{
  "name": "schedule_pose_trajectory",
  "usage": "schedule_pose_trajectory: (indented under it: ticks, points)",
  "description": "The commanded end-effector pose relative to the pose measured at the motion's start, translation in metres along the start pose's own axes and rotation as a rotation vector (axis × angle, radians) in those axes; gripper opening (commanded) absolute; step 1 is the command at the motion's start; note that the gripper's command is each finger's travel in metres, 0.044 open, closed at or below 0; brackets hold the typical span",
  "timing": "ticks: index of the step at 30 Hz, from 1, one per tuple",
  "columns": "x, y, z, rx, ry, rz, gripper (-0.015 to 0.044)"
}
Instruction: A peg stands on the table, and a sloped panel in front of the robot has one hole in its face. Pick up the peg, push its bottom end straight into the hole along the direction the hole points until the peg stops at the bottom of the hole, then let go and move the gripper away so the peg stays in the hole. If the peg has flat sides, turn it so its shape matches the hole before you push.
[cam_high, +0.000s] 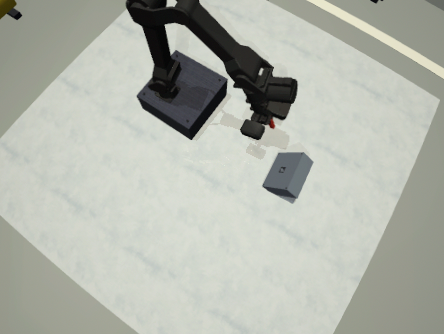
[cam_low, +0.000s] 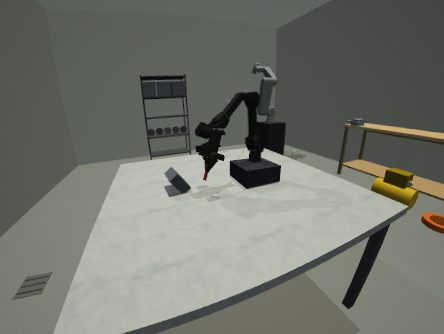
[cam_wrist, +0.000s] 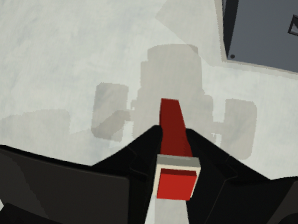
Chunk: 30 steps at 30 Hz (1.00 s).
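Note:
A red peg (cam_high: 272, 123) (cam_low: 205, 176) (cam_wrist: 173, 125) with flat sides, a pale collar and a square red top is held above the table. My gripper (cam_low: 207, 171) (cam_wrist: 171, 135) is shut on it; its lower end sticks out past the fingers and tilts a little toward the panel in the exterior view. The grey sloped panel (cam_high: 291, 181) (cam_low: 179, 181) (cam_wrist: 260, 37) stands a short way from the peg, at the upper right in the wrist view. Its square-looking hole (cam_high: 282, 170) (cam_wrist: 294, 25) is partly cut off by the wrist view's edge. Peg and hole are apart.
The arm's dark base block (cam_high: 185, 95) (cam_low: 255, 173) stands to the right of the gripper in the exterior view. The pale table (cam_high: 165, 240) (cam_low: 175, 250) bears the block and the panel. A shelf rack, a wooden bench and another arm stand beyond the table.

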<state>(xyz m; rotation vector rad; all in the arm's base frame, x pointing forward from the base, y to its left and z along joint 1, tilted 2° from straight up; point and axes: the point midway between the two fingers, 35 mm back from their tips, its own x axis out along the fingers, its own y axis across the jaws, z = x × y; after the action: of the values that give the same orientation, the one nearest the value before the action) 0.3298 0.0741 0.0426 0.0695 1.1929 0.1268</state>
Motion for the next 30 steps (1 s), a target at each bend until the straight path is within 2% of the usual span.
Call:
schedule_pose_trajectory:
  ticks: [1,30]
  points:
    - [-0.001,-0.003,0.002,-0.004,-0.024,0.008,0.0000]
    - [-0.006,-0.034,0.007,-0.019,-0.185,0.006,0.0000]
